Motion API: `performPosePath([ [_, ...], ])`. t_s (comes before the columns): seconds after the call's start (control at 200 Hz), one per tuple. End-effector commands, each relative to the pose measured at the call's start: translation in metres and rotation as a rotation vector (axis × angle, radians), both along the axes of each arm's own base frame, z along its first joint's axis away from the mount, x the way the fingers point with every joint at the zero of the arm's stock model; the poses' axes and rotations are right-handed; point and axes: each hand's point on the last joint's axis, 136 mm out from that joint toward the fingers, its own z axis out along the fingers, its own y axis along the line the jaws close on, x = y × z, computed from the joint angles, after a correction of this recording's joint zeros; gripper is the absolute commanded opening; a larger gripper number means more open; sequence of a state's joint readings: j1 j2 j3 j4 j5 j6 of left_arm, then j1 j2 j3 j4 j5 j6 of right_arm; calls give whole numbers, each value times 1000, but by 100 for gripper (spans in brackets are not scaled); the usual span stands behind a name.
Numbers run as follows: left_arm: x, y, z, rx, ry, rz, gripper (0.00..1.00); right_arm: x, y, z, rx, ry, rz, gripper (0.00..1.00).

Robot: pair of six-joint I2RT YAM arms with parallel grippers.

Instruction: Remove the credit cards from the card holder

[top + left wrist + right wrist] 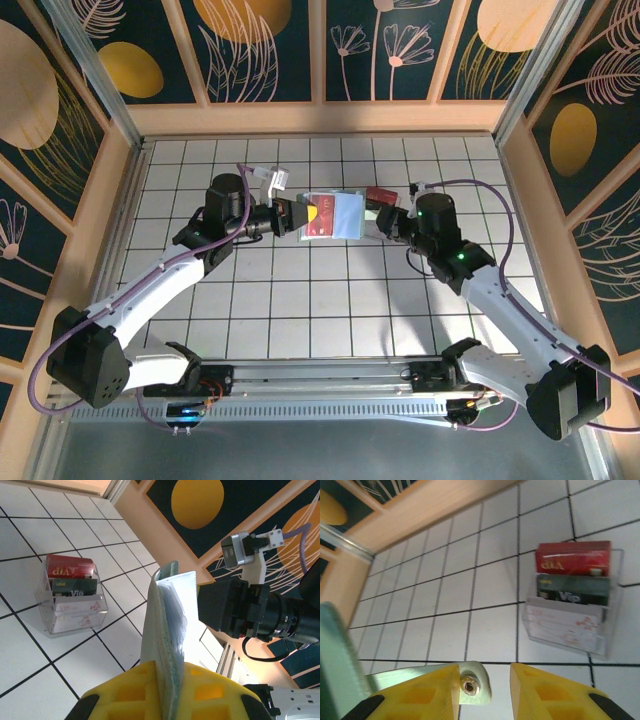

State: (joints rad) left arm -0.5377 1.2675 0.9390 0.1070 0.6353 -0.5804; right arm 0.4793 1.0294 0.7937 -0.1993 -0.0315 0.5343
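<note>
The grey-blue card holder [340, 214] hangs open above the tiles between the two arms. My left gripper [304, 215] is shut on its left edge. A dark red credit card [316, 229] shows in its left panel. In the left wrist view the card holder [167, 625] stands edge-on, pinched between the yellow fingers [127, 692]. My right gripper [381, 222] is at its right edge. In the right wrist view that gripper [485, 690] is open, and a pale corner of the card holder [472, 684] with a metal snap lies against the left finger.
A clear plastic box [384, 197] with red and black cards stands on the tiles behind the right gripper. This box [572, 602] sits ahead and to the right in the right wrist view. Wooden walls [320, 118] enclose the tiled floor.
</note>
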Motion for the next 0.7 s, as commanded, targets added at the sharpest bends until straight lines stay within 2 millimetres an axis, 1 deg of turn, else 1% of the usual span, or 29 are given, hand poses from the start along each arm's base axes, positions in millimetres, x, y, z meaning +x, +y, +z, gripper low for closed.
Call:
performPosePath([
  [0.0, -6, 3, -2, 0, 14, -3, 0, 3, -21, -11, -69, 53, -109, 32],
  [0.15, -8, 7, -34, 57, 92, 8, 0, 0, -35, -14, -109, 82, -179, 34],
  [0.225, -10, 9, -53, 83, 131, 14, 0, -2, -37, -12, -112, 78, -192, 34],
  [0.325, -15, 10, -74, 89, 181, 18, 0, -5, -35, -6, -107, 66, -198, 36],
  [0.49, -21, 9, -108, 99, 251, 21, 0, -6, -24, 2, -79, 57, -184, 36],
  [0.495, -21, 9, -108, 100, 251, 21, 0, -8, -20, 2, -77, 58, -171, 36],
  [0.566, -23, 7, -121, 121, 268, 9, 0, -9, -9, 4, -62, 58, -143, 36],
  [0.621, -23, 5, -127, 124, 274, -1, 0, -9, -1, 5, -40, 57, -115, 36],
  [0.696, -25, 1, -135, 116, 287, -28, 0, -9, 14, 2, -14, 66, -69, 36],
])
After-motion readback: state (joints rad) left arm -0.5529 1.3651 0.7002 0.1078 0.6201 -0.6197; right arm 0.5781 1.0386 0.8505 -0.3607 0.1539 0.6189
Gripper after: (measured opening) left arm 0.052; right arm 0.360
